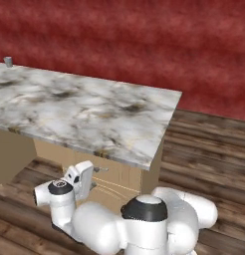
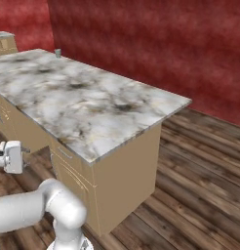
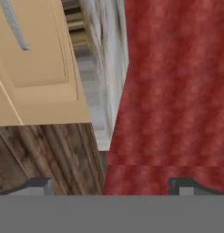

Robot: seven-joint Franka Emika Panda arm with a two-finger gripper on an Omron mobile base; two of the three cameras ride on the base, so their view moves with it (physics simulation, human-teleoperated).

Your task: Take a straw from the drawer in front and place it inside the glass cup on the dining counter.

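Below the tabletop edge, low by the cabinet front: your claw hangs with its two dark tips spread wide apart, and nothing sits between them.
Claw tips: you see one fingertip at the lower left of the hand view and the other at the lower right, both bare.
Hand: the white hand sits just beside the tan cabinet, close to a short silver handle.
Drawer: the light-tan panelled drawer fills the upper left of your hand view, its silver bar handle running slantwise; the front looks closed.
Straw: you cannot see it from any camera.
Cup: the small grey cup stands upright at the far left corner of the tabletop, well apart from the claw.
Tabletop: the thick white-grey marble tabletop with dark and golden veins rests on a tan wood base.
Floor: dark wood planks run under and around the cabinet.
Wall: a red mottled wall stands behind the tabletop.
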